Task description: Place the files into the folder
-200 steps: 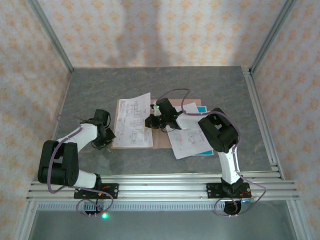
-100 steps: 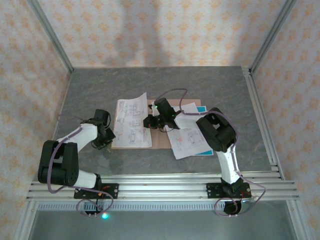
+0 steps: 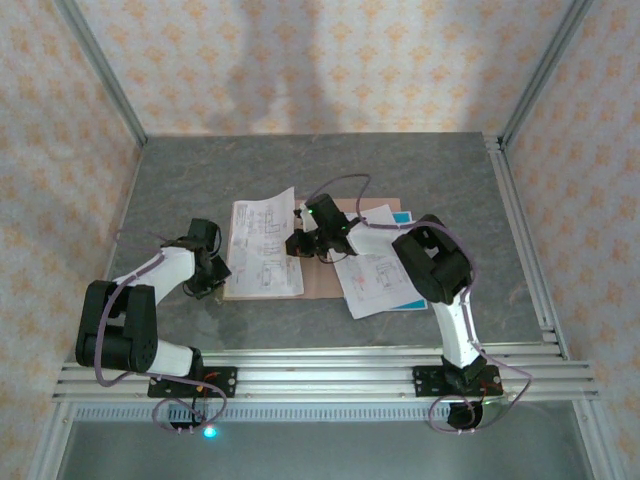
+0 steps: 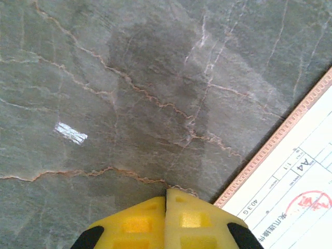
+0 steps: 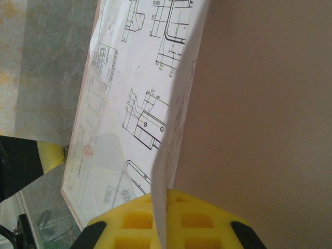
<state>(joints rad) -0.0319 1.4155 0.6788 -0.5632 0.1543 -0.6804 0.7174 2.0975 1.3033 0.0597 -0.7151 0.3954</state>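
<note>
Note: right gripper [image 5: 166, 207] clamped on right edge of file sheet [image 5: 119, 124], which drapes leftward over folder [image 5: 259, 129], long axis far-to-near. Nearer left gripper [image 4: 166, 215], fingers together and empty, sits beside folder's left edge.

- Grey stone-look desk [image 3: 180, 190]: marbled grey, darker in patches, crossed by pale and rusty-brown veins.
- Thin white paper files [image 3: 262, 245]: white, printed with black line drawings and small black text; one corner bears a round red stamp [image 4: 313, 201].
- Teal-blue sheet [image 3: 405, 303]: plain teal, edging the white sheets on the right.
- Flat pinkish-brown card folder [image 3: 322, 278]: plain and unpatterned.
- Left pincer [image 4: 166, 205] and right pincer [image 5: 165, 202]: bright yellow fingers, black at their bases.
- Robot arms [image 3: 150, 272]: white links, black joints, purplish-grey cables.
- Papered walls [image 3: 400, 60]: cream with repeating orange floral motifs.
- Metal rails [image 3: 320, 375]: silver.
- Small light [image 3: 209, 432]: green.
</note>
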